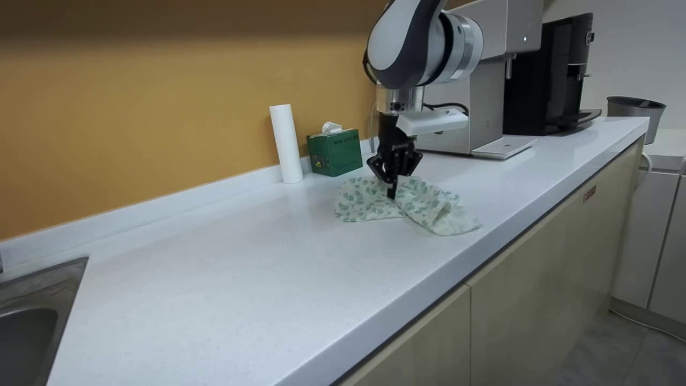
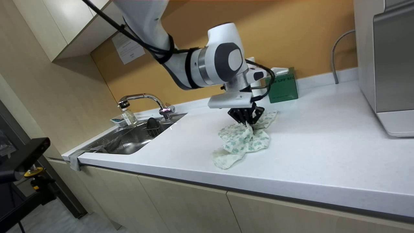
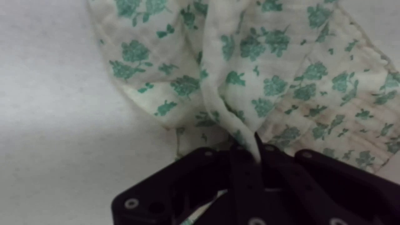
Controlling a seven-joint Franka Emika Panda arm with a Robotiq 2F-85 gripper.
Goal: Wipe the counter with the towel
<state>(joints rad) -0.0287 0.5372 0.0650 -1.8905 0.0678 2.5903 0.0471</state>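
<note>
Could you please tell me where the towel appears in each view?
In an exterior view: towel right of centre, near mid-height.
In an exterior view: towel right of centre, mostly below mid-height.
In the wrist view: towel across upper middle and right.
Shared landmark: gripper, clamped on it.

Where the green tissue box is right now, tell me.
In both exterior views, the green tissue box stands at the back of the counter by the orange wall, just right of the white roll.
</note>
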